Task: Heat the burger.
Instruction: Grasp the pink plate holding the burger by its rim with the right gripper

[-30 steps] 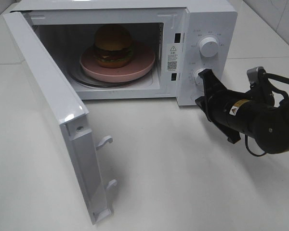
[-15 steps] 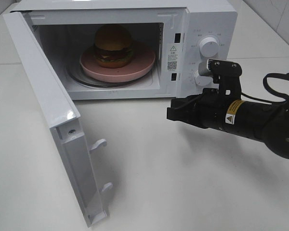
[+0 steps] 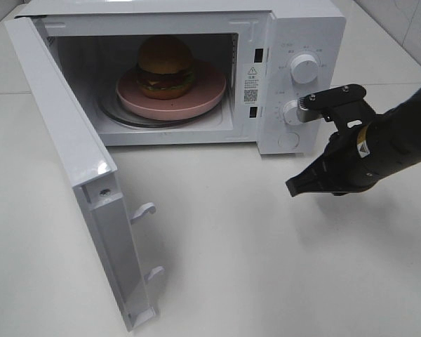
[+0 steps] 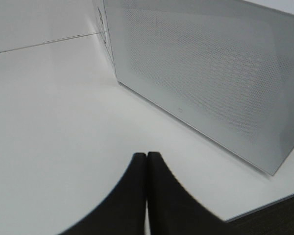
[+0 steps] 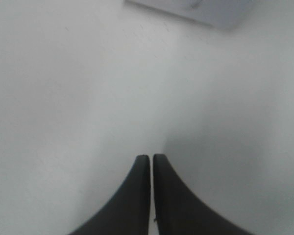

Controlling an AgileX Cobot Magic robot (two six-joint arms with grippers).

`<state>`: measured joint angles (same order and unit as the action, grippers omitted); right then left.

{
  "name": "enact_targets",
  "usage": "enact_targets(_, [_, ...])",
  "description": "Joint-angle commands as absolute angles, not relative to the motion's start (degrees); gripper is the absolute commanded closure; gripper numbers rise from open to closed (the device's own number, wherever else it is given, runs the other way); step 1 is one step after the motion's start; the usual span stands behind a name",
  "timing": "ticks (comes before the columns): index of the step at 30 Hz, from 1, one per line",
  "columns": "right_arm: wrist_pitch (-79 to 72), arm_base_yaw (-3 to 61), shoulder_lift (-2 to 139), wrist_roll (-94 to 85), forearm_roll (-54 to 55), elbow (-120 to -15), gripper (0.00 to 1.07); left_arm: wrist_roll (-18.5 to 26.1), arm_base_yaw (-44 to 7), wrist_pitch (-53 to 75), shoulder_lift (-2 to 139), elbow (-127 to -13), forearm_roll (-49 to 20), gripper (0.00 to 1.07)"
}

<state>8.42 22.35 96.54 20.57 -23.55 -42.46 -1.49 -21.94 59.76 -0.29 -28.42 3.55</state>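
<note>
The burger point(image 3: 165, 67), with its golden-brown bun, sits on a pink plate point(image 3: 207, 91) inside the open white microwave point(image 3: 295, 28). The microwave's door point(image 3: 70, 161) hangs wide open toward the front left. My right gripper point(image 3: 295, 188) point(image 5: 151, 157) is shut and empty, hovering above the table in front of the microwave's control panel, pointing left and down. Its fingers press together over bare white table in the right wrist view. My left gripper point(image 4: 146, 154) is shut with nothing in it, facing the perforated outer side of the microwave point(image 4: 210, 73); it does not show in the exterior high view.
Two round knobs point(image 3: 304, 69) point(image 3: 292, 111) and a button point(image 3: 288, 141) sit on the microwave's right panel. Door latch hooks point(image 3: 146, 209) stick out from the open door's edge. The white table point(image 3: 231, 267) spreads out in front.
My right arm swung from the lower knob out in front of the microwave, then drew back to the right and tilted downward. The door has swung slightly. The burger has not moved.
</note>
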Motion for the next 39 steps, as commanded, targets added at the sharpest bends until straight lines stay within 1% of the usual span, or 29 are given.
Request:
enact_targets(1, [25.21, 22.12, 95.74, 12.78, -17.70, -47.10, 1.02, -1.72, -21.77, 59.30, -1.38, -28.36, 2.98, 1.07])
enact_targets(2, [25.21, 22.12, 95.74, 12.78, -17.70, -47.10, 1.02, -1.72, -21.77, 59.30, -1.38, -28.36, 2.98, 1.07])
enact_targets(3, [30.65, 22.12, 95.74, 7.51, -11.06, -49.50, 1.02, -1.72, -21.77, 59.30, -1.38, -28.36, 2.98, 1.07])
enact_targets(4, [32.77, 22.12, 95.74, 5.10, -7.96, -50.48, 1.02, -1.72, -21.77, 59.30, -1.38, -28.36, 2.98, 1.07])
enact_targets(5, [32.77, 22.12, 95.74, 5.10, -7.96, -50.48, 1.02, -1.72, -21.77, 59.30, -1.38, -28.36, 2.98, 1.07])
enact_targets(6, [38.04, 22.12, 95.74, -1.15, -1.32, -52.71, 1.02, -1.72, -21.77, 59.30, -1.38, -28.36, 2.98, 1.07])
enact_targets(7, [38.04, 22.12, 95.74, -1.15, -1.32, -52.71, 1.02, -1.72, -21.77, 59.30, -1.38, -28.36, 2.98, 1.07])
enact_targets(9, [43.72, 22.00, 95.74, -7.05, 6.36, -55.81, 1.01, -1.72, -21.77, 59.30, -1.38, -28.36, 2.98, 1.07])
enact_targets(15, [45.32, 21.72, 95.74, -6.25, 7.22, -59.59, 1.01, -1.72, -21.77, 59.30, -1.38, -28.36, 2.98, 1.07])
enact_targets(17, [46.35, 19.54, 95.74, -4.35, 7.51, -61.19, 1.01, -1.72, -21.77, 59.30, -1.38, -28.36, 2.98, 1.07])
enact_targets(18, [46.35, 19.54, 95.74, -4.35, 7.51, -61.19, 1.01, -1.72, -21.77, 59.30, -1.38, -28.36, 2.98, 1.07])
enact_targets(20, [48.76, 15.64, 95.74, -3.50, 8.14, -62.22, 1.00, -1.72, -21.77, 59.30, -1.38, -28.36, 2.98, 1.07])
enact_targets(21, [48.76, 15.64, 95.74, -3.50, 8.14, -62.22, 1.00, -1.72, -21.77, 59.30, -1.38, -28.36, 2.98, 1.07])
enact_targets(22, [50.42, 12.26, 95.45, -3.44, 9.34, -62.34, 1.00, -1.72, -21.77, 59.30, -1.38, -28.36, 2.98, 1.07])
enact_targets(23, [51.39, 10.60, 95.40, -3.44, 10.03, -62.34, 1.00, -1.72, -21.77, 59.30, -1.38, -28.36, 2.98, 1.07])
enact_targets(24, [51.39, 10.60, 95.40, -3.44, 10.03, -62.34, 1.00, -1.72, -21.77, 59.30, -1.38, -28.36, 2.98, 1.07])
enact_targets(25, [53.11, 7.73, 95.17, -2.69, 10.71, -62.34, 1.00, -1.72, -21.77, 59.30, -1.38, -28.36, 2.98, 1.07])
enact_targets(26, [53.11, 7.73, 95.17, -2.69, 10.71, -62.34, 1.00, -1.72, -21.77, 59.30, -1.38, -28.36, 2.98, 1.07])
enact_targets(28, [55.29, 4.58, 94.31, -1.49, 10.54, -62.28, 1.00, -1.72, -21.77, 59.30, -1.38, -28.36, 2.98, 1.07])
enact_targets(30, [56.26, 3.50, 93.22, -1.49, 10.26, -62.22, 0.99, -1.72, -21.77, 59.30, -1.38, -28.36, 2.98, 1.07])
enact_targets(39, [56.61, 3.50, 85.37, 0.00, 9.45, -62.22, 0.96, -1.72, -21.77, 59.30, -1.38, -28.36, 2.98, 1.07])
